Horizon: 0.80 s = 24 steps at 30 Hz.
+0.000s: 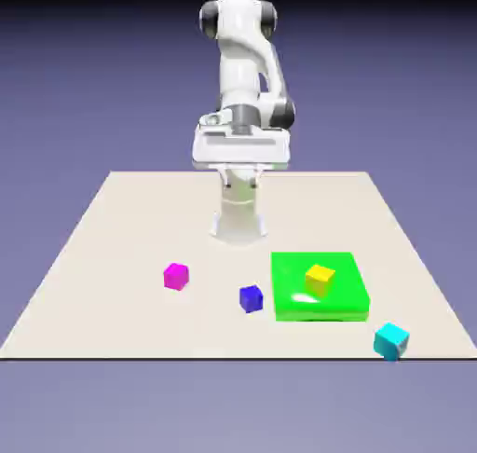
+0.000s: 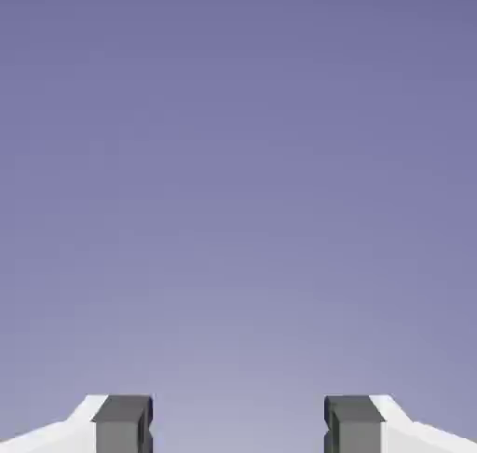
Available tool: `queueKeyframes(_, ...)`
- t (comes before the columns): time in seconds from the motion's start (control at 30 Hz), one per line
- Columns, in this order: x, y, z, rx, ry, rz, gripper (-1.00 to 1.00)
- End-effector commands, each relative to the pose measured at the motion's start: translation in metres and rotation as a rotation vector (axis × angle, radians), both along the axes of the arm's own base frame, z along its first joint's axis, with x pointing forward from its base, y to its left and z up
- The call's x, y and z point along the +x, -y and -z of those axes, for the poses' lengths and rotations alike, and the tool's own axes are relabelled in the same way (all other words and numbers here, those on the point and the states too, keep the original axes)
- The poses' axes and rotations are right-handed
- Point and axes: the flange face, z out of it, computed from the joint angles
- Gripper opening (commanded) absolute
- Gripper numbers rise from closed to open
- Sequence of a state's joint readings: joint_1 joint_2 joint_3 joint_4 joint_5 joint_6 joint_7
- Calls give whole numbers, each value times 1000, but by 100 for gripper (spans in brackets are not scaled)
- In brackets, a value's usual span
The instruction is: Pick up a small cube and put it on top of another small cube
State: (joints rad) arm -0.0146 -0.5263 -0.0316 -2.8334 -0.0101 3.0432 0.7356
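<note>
The small magenta cube (image 1: pixel 176 276) rests on the table toward the exterior view's left. A dark blue cube (image 1: pixel 251 298) of about the same size sits a little to its right, apart from it. My gripper (image 1: pixel 240 153) hangs high above the table's far side, well away from both cubes. In the hand view only the plain backdrop shows, and the gripper (image 2: pixel 238 425) is open, its two grey fingertips (image 2: pixel 123 423) wide apart with nothing between them. No cube appears in the hand view.
A flat green slab (image 1: pixel 347 299) lies right of the blue cube with a yellow cube (image 1: pixel 320 278) on top. A cyan cube (image 1: pixel 391 340) sits near the beige table's (image 1: pixel 140 227) front right corner. The robot's base (image 1: pixel 239 220) stands behind the cubes.
</note>
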Motion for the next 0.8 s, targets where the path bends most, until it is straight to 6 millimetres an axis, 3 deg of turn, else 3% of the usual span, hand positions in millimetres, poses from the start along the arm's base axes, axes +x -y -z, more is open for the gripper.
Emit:
queueKeyframes(0.0, -2, 18, 23, 6, -51, 35, 0)
queueKeyframes(0.17, -43, 93, 131, 52, -301, 209, 0)
queueKeyframes(0.27, -86, 126, 188, 95, -449, 310, 0)
queueKeyframes(0.37, -138, 146, 236, 148, -592, 408, 0)
queueKeyframes(0.47, -136, 150, 247, 129, -596, 415, 0)
queueKeyframes(0.77, -132, 149, 305, 148, -592, 408, 0)
